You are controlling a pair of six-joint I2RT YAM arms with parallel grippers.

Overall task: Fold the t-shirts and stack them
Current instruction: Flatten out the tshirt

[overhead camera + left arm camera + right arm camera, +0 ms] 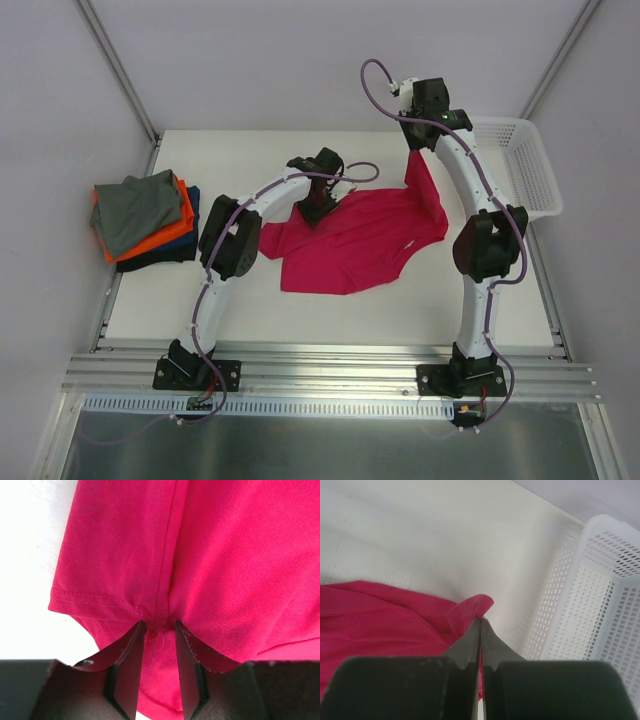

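Observation:
The magenta t-shirt (350,245) lies half spread in the middle of the table. My left gripper (318,207) is at its far left edge. In the left wrist view my left gripper (159,625) stands a little apart with bunched cloth of the magenta t-shirt (225,555) at a sleeve seam lying between the tips, not yet pinched. My right gripper (415,150) holds a far right corner lifted above the table. In the right wrist view my right gripper (480,621) is closed tight on a thin fold of the shirt (380,620). A folded stack with a grey t-shirt (135,210) on top, then orange (180,228) and navy (165,255), lies at the left.
A white mesh basket (530,165) stands at the table's far right, close to my right arm; it also shows in the right wrist view (600,595). Bare table (400,310) lies in front of the shirt. Walls enclose the back and sides.

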